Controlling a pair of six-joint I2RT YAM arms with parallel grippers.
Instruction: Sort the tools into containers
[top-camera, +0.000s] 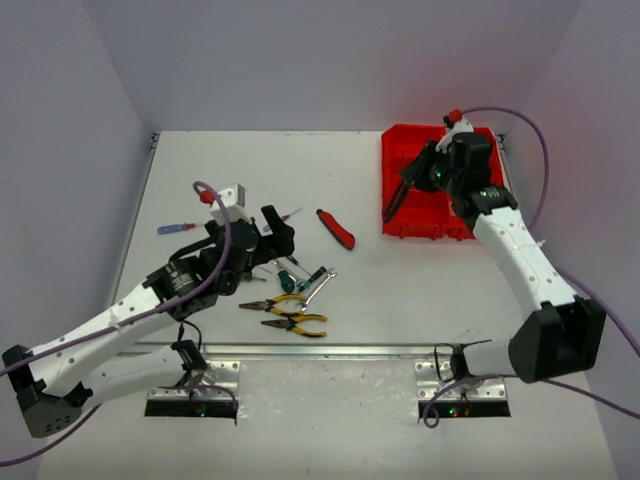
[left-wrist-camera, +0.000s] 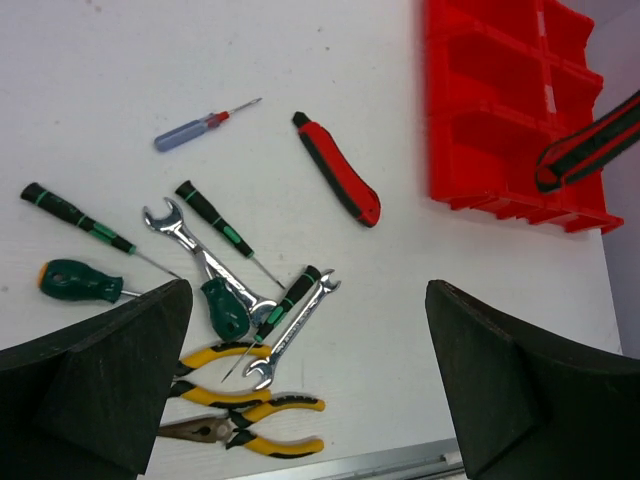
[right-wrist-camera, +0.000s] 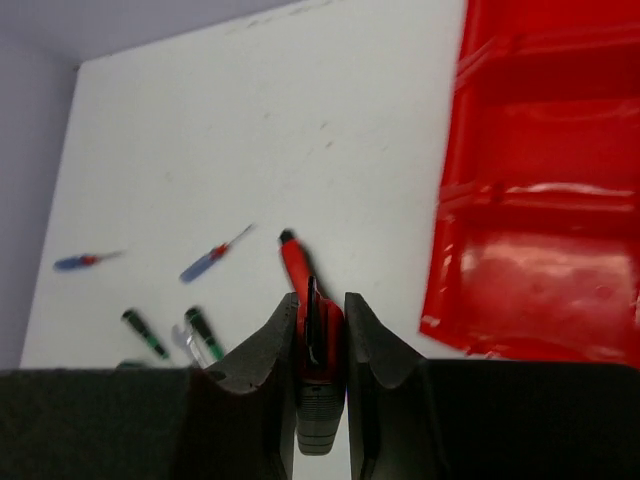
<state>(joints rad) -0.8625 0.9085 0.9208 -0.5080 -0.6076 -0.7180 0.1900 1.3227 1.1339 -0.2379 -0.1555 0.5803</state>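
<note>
My right gripper (top-camera: 422, 174) (right-wrist-camera: 320, 335) is shut on a red-and-black utility knife (top-camera: 396, 204) (right-wrist-camera: 320, 350) (left-wrist-camera: 590, 150), which hangs over the near left corner of the red containers tray (top-camera: 445, 218) (left-wrist-camera: 480, 100) (right-wrist-camera: 540, 150). Over the tool pile, my left gripper (top-camera: 275, 236) (left-wrist-camera: 308, 292) is wide open and holds nothing. A second utility knife (top-camera: 337, 228) (left-wrist-camera: 337, 168) (right-wrist-camera: 292, 260) lies on the table. Below the left gripper are two yellow pliers (top-camera: 293, 321) (left-wrist-camera: 222, 358), silver wrenches (top-camera: 319, 287) (left-wrist-camera: 292, 322) and green screwdrivers (left-wrist-camera: 66, 279).
A blue-handled screwdriver (top-camera: 180, 228) (right-wrist-camera: 80, 262) lies alone at the far left. Another blue-and-red one (left-wrist-camera: 192, 132) (right-wrist-camera: 210, 263) sits just beyond the pile. The white walls close in on three sides, and a metal rail (top-camera: 330, 352) runs along the near edge.
</note>
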